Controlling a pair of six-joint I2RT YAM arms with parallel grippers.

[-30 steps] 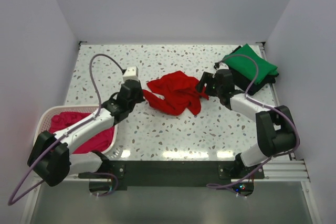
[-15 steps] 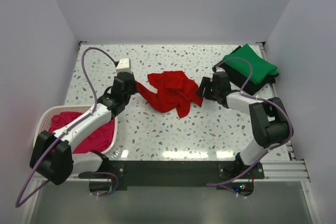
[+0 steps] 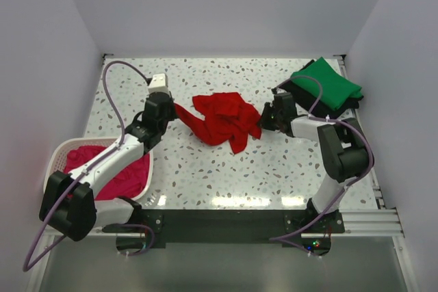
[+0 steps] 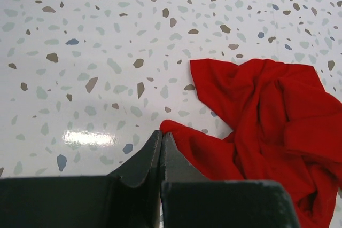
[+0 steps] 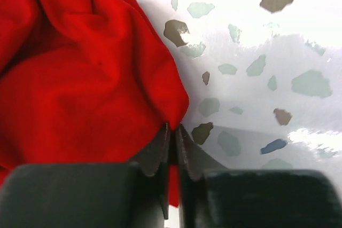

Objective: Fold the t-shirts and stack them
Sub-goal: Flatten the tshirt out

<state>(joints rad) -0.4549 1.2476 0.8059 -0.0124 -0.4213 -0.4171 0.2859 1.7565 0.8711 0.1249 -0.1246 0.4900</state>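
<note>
Two arms reach for the red t-shirt (image 3: 222, 117), which lies crumpled in the middle of the bench (image 3: 205, 176). The left tool (image 3: 172, 106) is at its left tip and the right tool (image 3: 261, 121) is at its right edge. A green t-shirt (image 3: 328, 85) lies on a black t-shirt (image 3: 342, 109) in the far right corner. A pink t-shirt (image 3: 120, 179) sits in the white basket (image 3: 60, 150) at the near left.

From the left wrist, the left tool (image 4: 161, 140) is pinched together on a corner of the red cloth.

From the right wrist, the right tool (image 5: 172, 137) is closing on a red fold.
</note>
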